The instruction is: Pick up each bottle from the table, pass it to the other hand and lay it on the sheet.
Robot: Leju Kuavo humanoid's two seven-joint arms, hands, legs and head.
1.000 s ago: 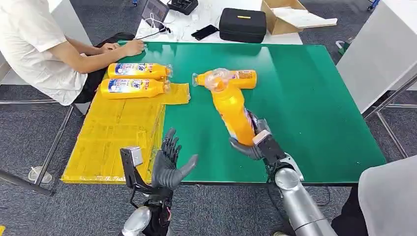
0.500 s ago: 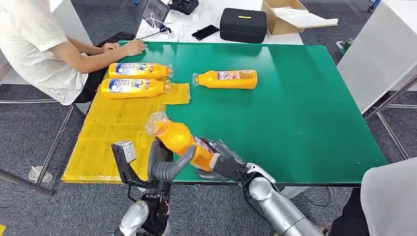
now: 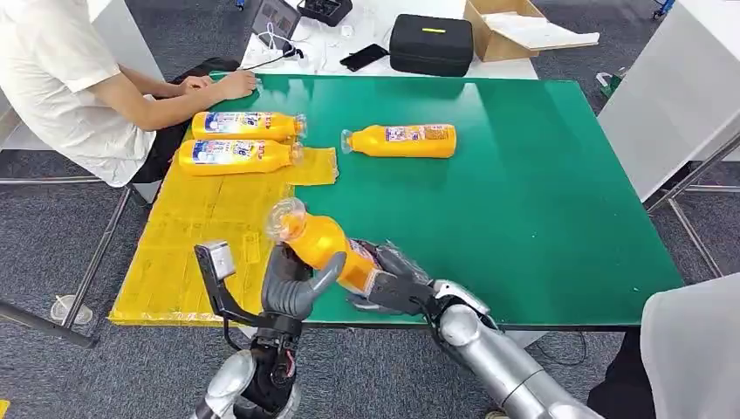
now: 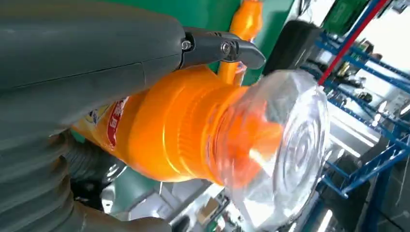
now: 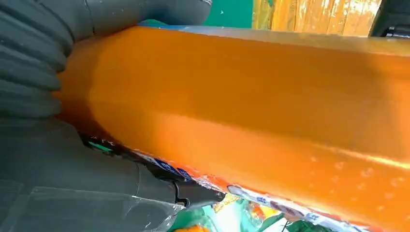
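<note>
Orange bottle (image 3: 325, 249) gripped by right robot hand (image 3: 393, 284); left robot hand (image 3: 292, 286) clasping its neck

My right hand (image 3: 388, 284) gripped the orange bottle (image 3: 323, 243) at its base; my left hand (image 3: 292, 288) clasped its neck.

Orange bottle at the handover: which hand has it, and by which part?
Both: the right hand grips the orange bottle round its lower body, and the left hand closes on its upper body below the clear cap.
</note>
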